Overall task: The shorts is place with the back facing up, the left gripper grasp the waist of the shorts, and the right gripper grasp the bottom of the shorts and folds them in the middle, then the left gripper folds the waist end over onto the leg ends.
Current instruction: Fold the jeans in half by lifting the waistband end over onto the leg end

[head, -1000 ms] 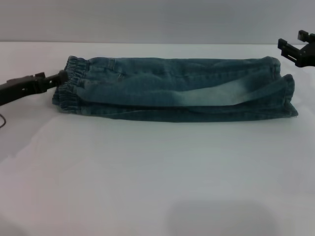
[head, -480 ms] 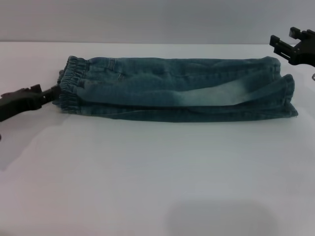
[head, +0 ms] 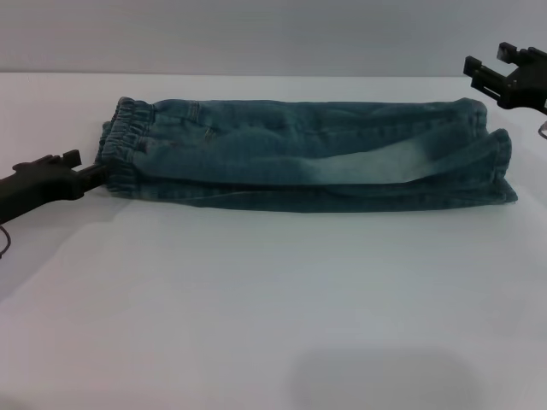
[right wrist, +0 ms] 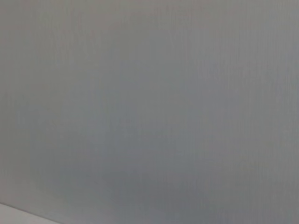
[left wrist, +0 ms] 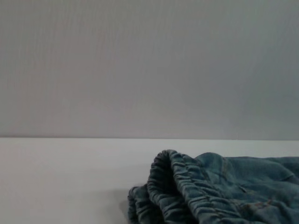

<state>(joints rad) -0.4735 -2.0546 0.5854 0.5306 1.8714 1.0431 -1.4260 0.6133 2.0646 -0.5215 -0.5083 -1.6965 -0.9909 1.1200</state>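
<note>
One pair of shorts (head: 308, 154) lies folded lengthwise on the white table (head: 273, 299), forming a long denim band across the far half of the surface, with the waist of the shorts (head: 124, 149) toward the robot's left and the leg ends (head: 496, 162) toward its right. The gathered elastic band appears in stacked layers in the left wrist view (left wrist: 173, 191), low on the tabletop before a plain grey wall (left wrist: 149, 65). Two grippers are visible from the head. The left gripper (head: 94, 173) reaches in low from the left edge, its tip at the lower corner of the waistband, touching or just beside the cloth; whether its fingers clasp the fabric cannot be told. The right gripper (head: 504, 77) hangs at the upper right, above and apart from the leg hems, holding nothing; its fingers are parted. Nothing lies between either gripper and the denim. The right wrist view shows only grey wall and a sliver of table at one corner.
</note>
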